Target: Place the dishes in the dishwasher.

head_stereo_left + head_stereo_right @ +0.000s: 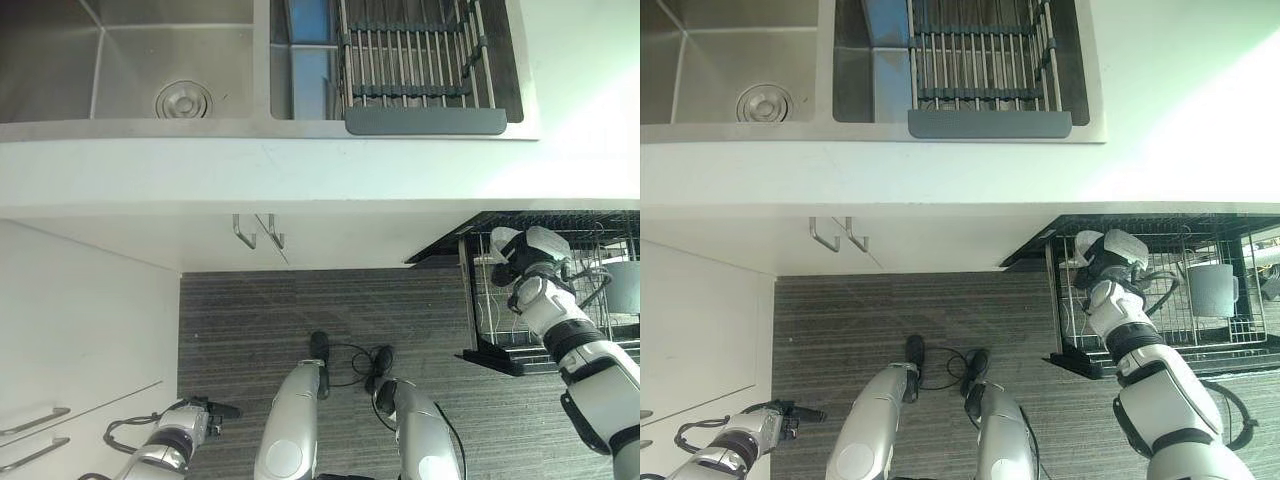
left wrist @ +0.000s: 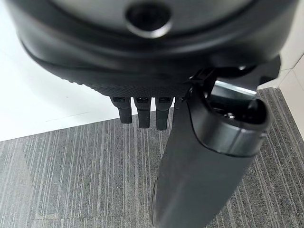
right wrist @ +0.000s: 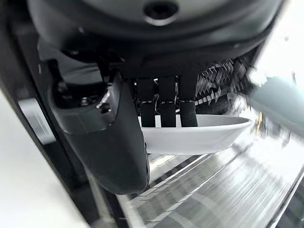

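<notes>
Held in the right hand (image 3: 161,109): a shallow white dish with a smooth glossy curved rim (image 3: 199,135), fingers (image 3: 167,111) curled over its upper edge and thumb pressed in below, so a pinch grip on the rim. Plain white all over, no pattern visible, underside rounded, one end tapering to a thin lip. In the head views, partly hidden by the hand, broad white parts showing on both sides of it, at the left end of the pulled-out dishwasher rack of dark wire (image 1: 1200,340). Right hand seen there too, reaching in over the rack's left part, below the white countertop's front edge (image 1: 300,170).

Farther right in the same rack, well apart from the hand: a grey mug with a handle (image 1: 1212,290), lying on its side on the wires. Dark pointed tines of the rack visible beyond the dish in the right wrist view.

Above the counter edge, a stainless steel double sink (image 1: 130,95) with a round drain, and across its right basin a metal roll-up drying rack with a grey end bar (image 1: 425,75).

Left hand (image 1: 205,412) low at the lower left, beside the white cabinet fronts with bar handles (image 1: 70,350), over grey striped carpet (image 1: 380,300). Grasping nothing; in its own wrist view, fingers (image 2: 142,114) bent down in a short row, thumb extended, carpet beyond them.
</notes>
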